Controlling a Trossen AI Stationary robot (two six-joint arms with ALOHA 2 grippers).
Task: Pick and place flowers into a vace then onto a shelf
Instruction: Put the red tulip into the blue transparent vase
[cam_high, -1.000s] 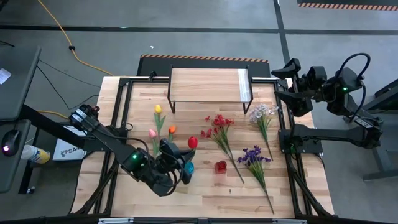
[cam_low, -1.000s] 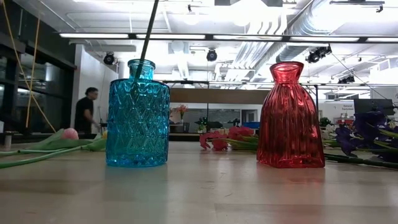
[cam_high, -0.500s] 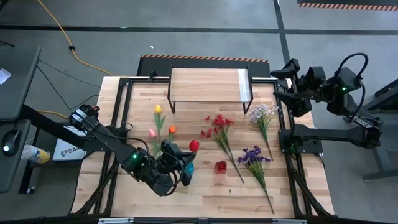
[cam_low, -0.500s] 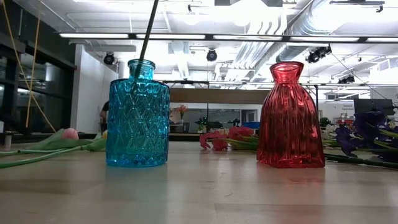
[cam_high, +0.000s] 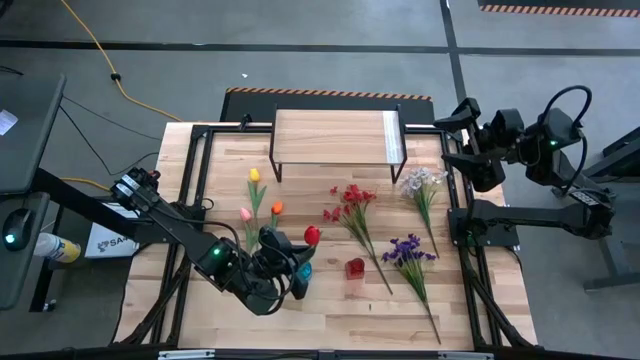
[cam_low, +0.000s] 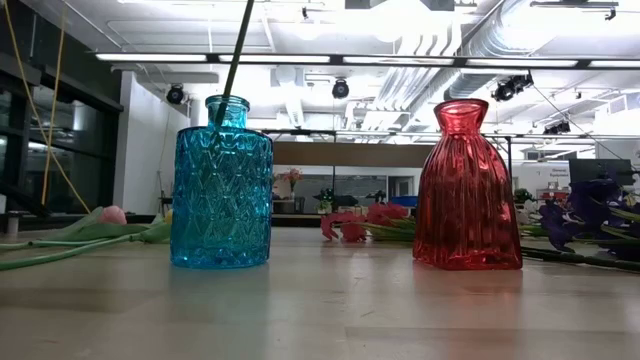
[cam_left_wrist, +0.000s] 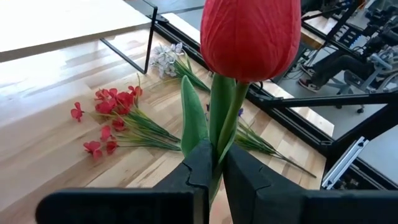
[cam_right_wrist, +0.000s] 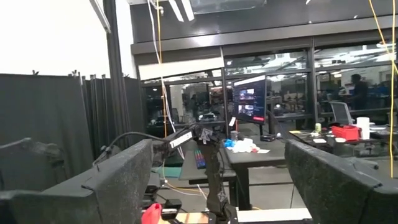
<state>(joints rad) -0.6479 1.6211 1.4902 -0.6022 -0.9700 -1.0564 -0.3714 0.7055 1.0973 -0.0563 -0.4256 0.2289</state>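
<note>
step: seating red tulip (cam_left_wrist: 250, 37) in blue vase (cam_low: 221, 185) | left gripper (cam_left_wrist: 212, 167) clamped on its stem, stem end inside the neck | I'd lower straight, release only once it's deep | right gripper (cam_high: 462, 135) wide open, parked off the surface

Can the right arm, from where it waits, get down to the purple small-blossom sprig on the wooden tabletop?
Probably yes. The open right gripper is raised at the table's right edge, and the purple small-blossom sprig lies bare on that side, nothing over it; the left gripper is busy near the blue vase.
</note>
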